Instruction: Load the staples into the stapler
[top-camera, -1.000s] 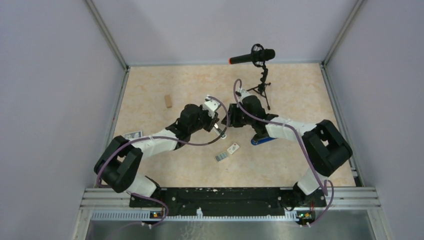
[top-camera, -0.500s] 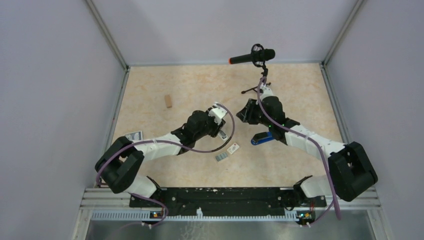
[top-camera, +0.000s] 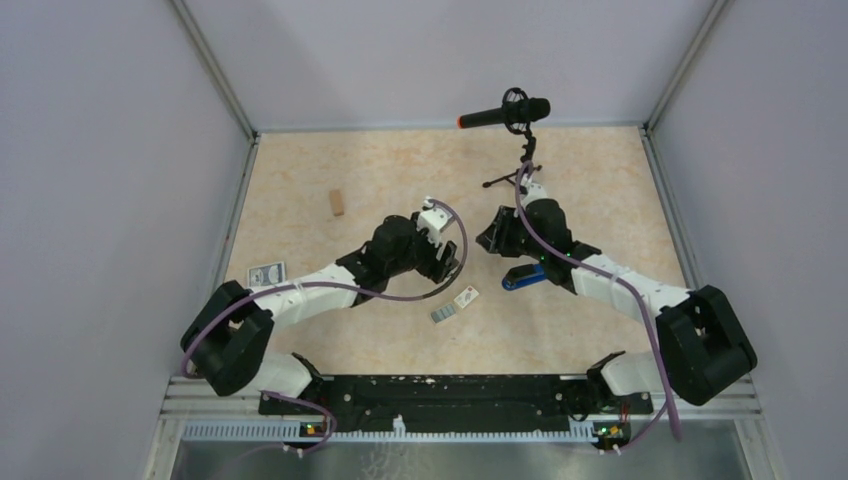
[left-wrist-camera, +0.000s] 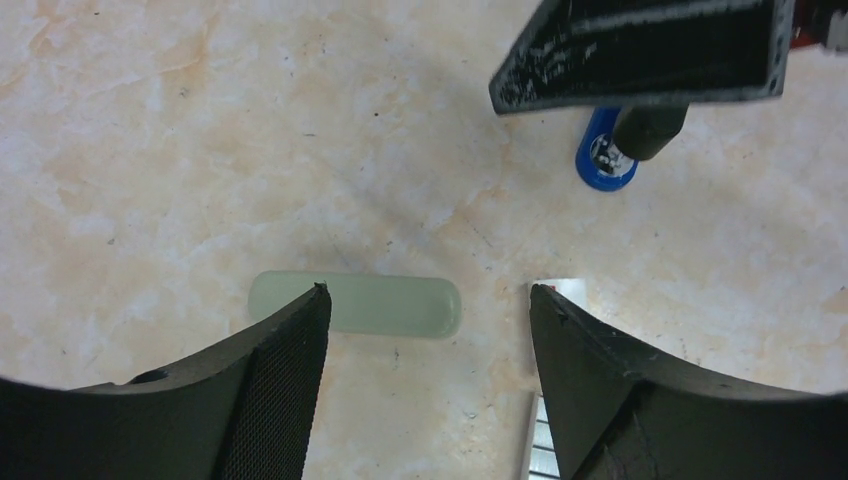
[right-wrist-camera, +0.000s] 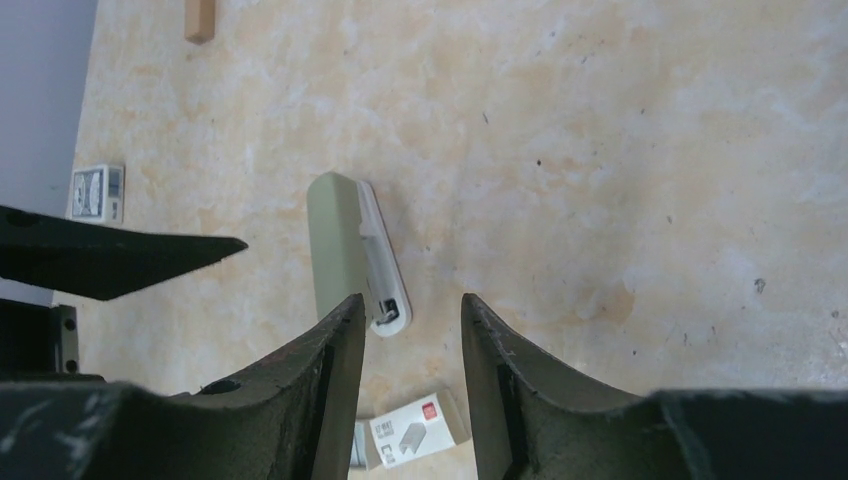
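Note:
The pale grey-green stapler (left-wrist-camera: 355, 305) lies flat and closed on the table. It also shows in the right wrist view (right-wrist-camera: 345, 250) with its white underside edge turned sideways. My left gripper (left-wrist-camera: 427, 290) is open and empty just above the stapler, which lies across the gap under the left fingertip; from above this gripper (top-camera: 443, 262) hides the stapler. My right gripper (right-wrist-camera: 411, 298) is open and empty, its tips past the stapler's near end; from above it (top-camera: 487, 240) sits to the right. The white staples box (right-wrist-camera: 415, 430) (top-camera: 466, 296) and the grey staple block (top-camera: 444, 314) lie nearby.
A bright blue bar (top-camera: 523, 278) lies under the right arm. A wooden block (top-camera: 337, 203) sits far left, a card pack (top-camera: 266, 272) at the left edge. A microphone (top-camera: 505, 112) on a tripod (top-camera: 520, 175) stands at the back.
My right gripper has drawn back to the right, away from the left one. The stapler, held up between the grippers a second ago, now lies on the table under my open left gripper.

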